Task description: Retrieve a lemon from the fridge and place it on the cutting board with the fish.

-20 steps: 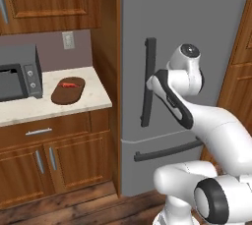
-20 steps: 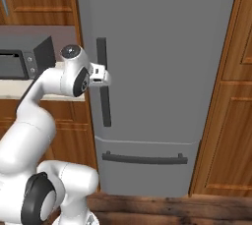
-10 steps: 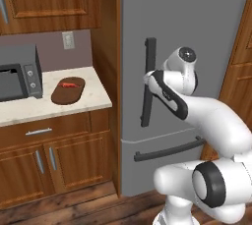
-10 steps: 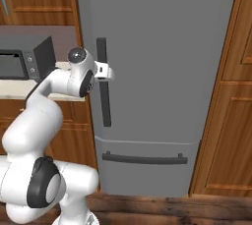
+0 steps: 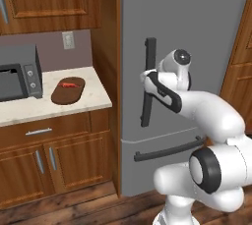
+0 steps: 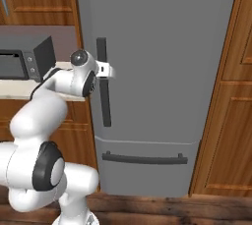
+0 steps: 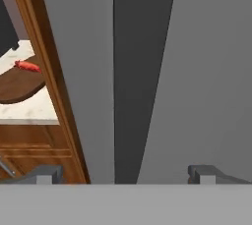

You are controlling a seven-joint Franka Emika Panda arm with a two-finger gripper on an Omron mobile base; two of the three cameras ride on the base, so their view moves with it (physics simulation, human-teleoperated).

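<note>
Hand view: the hand (image 7: 123,172) is spread wide, released, straddling the long dark vertical bar handle (image 7: 138,71) of the tall grey fridge (image 7: 206,71).

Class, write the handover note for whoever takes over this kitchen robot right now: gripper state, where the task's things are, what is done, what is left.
Gripper: open, empty, jaws astride the fridge's vertical handle, not clamped.
Fridge: door shut; lemon not visible.
Cutting board: on the counter beside the microwave, fish lying on it.
Done: arm brought up to the handle.
Left: grip the handle, pull the door open, find and take a lemon, set it on the board by the fish.
</note>
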